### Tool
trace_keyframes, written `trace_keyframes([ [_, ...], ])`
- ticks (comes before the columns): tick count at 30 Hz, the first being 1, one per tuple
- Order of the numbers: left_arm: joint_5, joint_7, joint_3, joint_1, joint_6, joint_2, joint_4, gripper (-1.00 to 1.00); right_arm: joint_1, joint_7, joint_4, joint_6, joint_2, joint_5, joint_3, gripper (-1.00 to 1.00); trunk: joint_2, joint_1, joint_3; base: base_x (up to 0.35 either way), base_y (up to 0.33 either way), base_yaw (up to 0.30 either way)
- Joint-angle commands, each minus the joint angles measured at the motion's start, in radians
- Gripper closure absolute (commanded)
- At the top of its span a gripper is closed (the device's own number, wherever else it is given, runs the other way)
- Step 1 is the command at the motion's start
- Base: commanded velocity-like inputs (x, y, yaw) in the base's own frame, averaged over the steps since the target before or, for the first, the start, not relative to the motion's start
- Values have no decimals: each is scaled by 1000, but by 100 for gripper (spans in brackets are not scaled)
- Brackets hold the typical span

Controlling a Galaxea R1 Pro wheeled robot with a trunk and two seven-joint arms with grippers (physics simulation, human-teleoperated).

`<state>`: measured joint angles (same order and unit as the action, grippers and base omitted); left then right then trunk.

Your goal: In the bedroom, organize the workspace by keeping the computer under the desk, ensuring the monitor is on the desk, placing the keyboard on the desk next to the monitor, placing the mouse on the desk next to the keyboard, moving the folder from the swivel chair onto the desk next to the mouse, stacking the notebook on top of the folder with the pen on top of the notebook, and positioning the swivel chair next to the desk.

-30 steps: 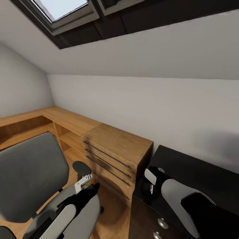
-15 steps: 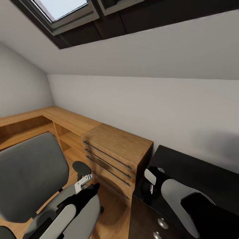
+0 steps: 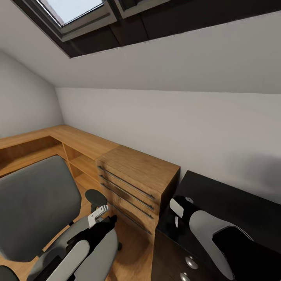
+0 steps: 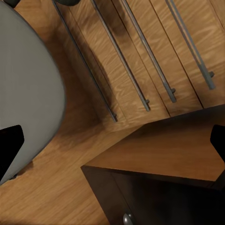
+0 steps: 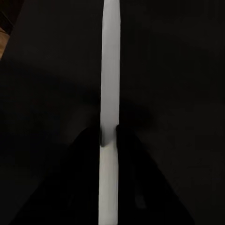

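Swivel chair [image 3: 35,207] sits at the left of the head view, grey back and seat, on a wood floor [image 3: 132,253] in an attic-type room with a sloped white ceiling and a skylight [image 3: 74,8]. Behind it is the wooden desk [image 3: 78,140], running along the wall into a drawer unit [image 3: 136,179] with long bar handles, then a dark cabinet [image 3: 234,203] on the right.

The left gripper [image 3: 102,214] hovers just beside the chair's seat edge, fingers spread wide with nothing between them. The right gripper [image 3: 177,218] is over the dark cabinet, well apart from the chair, clamped on a thin white item [image 3: 176,208] seen edge-on. Can't tell what it is.
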<state>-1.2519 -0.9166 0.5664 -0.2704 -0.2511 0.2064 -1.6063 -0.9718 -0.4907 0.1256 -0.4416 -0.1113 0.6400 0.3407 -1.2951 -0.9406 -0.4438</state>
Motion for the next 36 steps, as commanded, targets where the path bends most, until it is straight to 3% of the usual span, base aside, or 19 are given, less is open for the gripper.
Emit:
trace_keyframes([
  [1,-3,-6,1,-1,-4,1,-1,-100,-1,-6,2,-5,0,10,8,100,-1,0,-1,0,0,0],
  [32,-3,-4,2,-1,-4,1,-2,-100,0,-6,2,-5,1,10,8,100,-1,0,-1,0,0,0],
  [36,-3,-2,7,-1,-4,1,-3,-100,-1,-6,2,-4,1,10,8,100,27,15,11,0,0,0],
])
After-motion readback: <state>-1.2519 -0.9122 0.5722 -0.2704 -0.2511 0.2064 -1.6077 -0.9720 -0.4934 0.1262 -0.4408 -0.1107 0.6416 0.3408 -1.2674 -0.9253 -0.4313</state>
